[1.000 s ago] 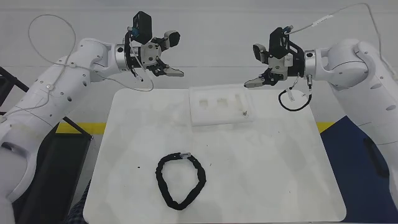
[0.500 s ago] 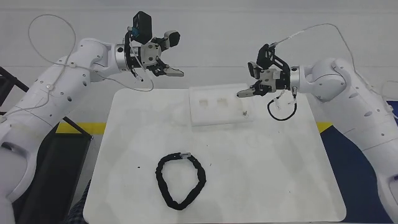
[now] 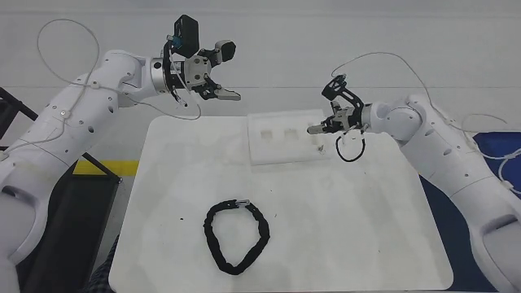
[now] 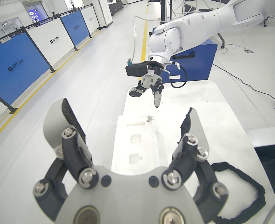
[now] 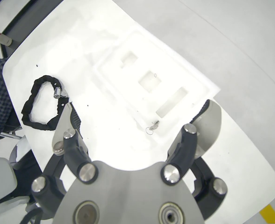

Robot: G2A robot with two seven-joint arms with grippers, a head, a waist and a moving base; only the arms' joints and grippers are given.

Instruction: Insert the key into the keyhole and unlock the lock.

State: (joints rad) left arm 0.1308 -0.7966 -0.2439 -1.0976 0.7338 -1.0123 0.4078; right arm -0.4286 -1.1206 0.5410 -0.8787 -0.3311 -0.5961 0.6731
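Pickup of the key (image 5: 154, 125) seems in hand: right fingers (image 5: 72, 116) hover wide above it on the tray (image 3: 269, 156) and must descend and pinch; left fingers (image 4: 68, 115) spread wide.

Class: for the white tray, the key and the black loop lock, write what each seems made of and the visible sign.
White tray: likely foam, matte, with soft-edged cut pockets. Key: metal, shiny grey, on a thin ring. Loop lock: black fabric-like sleeve, wrinkled and matte; its end cylinder looks polished metal.
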